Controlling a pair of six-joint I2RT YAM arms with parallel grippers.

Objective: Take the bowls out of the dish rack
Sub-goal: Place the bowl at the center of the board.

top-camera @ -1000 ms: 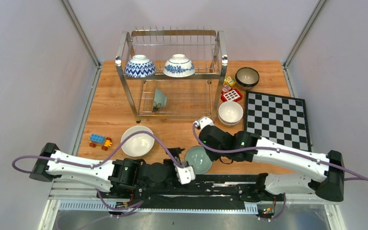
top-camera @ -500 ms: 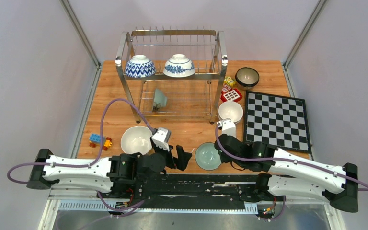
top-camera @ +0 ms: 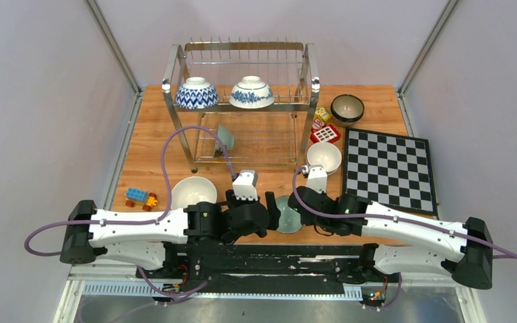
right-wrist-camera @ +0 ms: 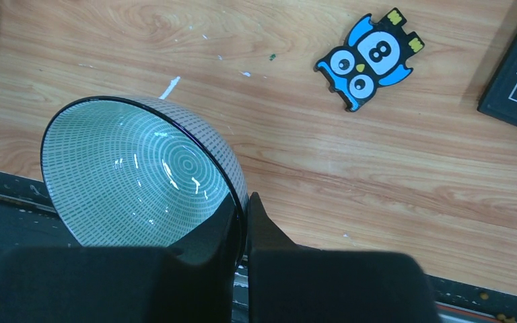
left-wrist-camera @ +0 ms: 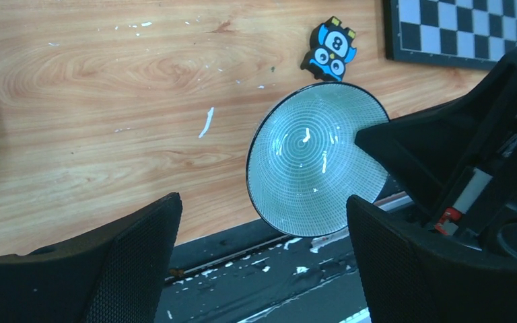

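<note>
The right tool (right-wrist-camera: 244, 202) is closed tight on the rim of a pale celadon bowl (right-wrist-camera: 141, 182), 1 finger inside the rim and 1 outside. The bowl is tipped up steeply on its side at the near edge of the wooden surface (top-camera: 262, 178), its ringed inside turned toward the left tool (left-wrist-camera: 262, 208). That tool is spread wide and grips nothing. In the left wrist view its 2 mesh-faced fingers (left-wrist-camera: 141, 242) stand to either side of the bowl without touching it. Whether the bowl's lower edge rests on the surface cannot be told. A blue owl sticker (right-wrist-camera: 370, 59) marked 8 lies flat on the wood just beyond the bowl.

From above, the dish rack (top-camera: 173, 74) stands at the far middle of the surface. Its upper tier carries 2 upturned bowls side by side: a zigzag-patterned blue bowl (top-camera: 196, 93) on the left and a floral blue-and-white bowl (top-camera: 252, 92) on the right. On the lower tier a second celadon bowl (top-camera: 226, 137) leans on its side.

Off the rack, a cream-white bowl (top-camera: 193, 193) sits upright near the left arm, beside some toy blocks (top-camera: 141, 197). A white bowl (top-camera: 324, 158) stands just beside the chessboard (top-camera: 390, 168), and a dark brown bowl (top-camera: 347, 108) sits at the far right, beyond the board.
</note>
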